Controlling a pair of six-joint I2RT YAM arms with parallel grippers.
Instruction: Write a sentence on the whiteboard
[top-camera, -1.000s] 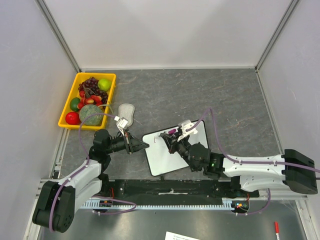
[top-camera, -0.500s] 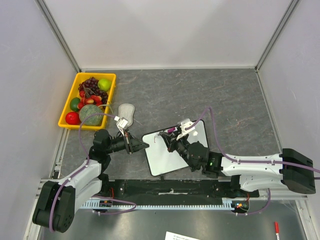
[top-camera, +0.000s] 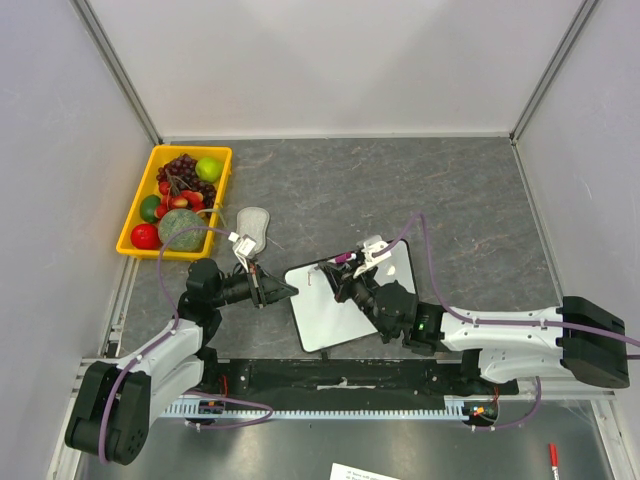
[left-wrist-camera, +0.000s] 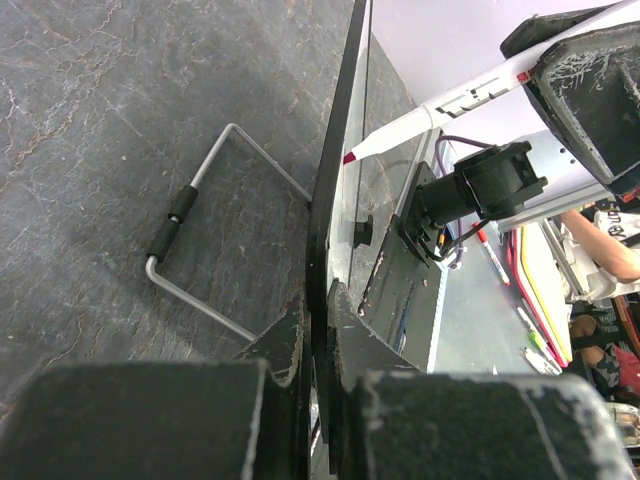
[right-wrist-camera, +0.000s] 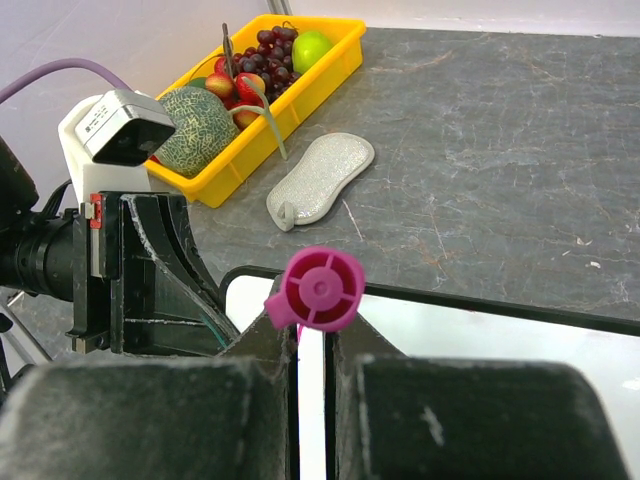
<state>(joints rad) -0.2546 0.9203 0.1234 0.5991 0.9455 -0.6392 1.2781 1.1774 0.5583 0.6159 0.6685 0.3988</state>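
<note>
My left gripper (top-camera: 283, 291) is closed tight on the left edge of the small white rectangular whiteboard with a thin black frame (top-camera: 335, 320). The board sits on the dark grey stone-patterned table (top-camera: 450, 190) between my two arms. My right gripper (top-camera: 343, 284) is clamped around a white marker pen with a magenta end (right-wrist-camera: 322, 289), its tip against the board's face near the far left corner.

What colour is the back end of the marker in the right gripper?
Magenta-pink. The marker shows its round end best in the right wrist view.
</note>
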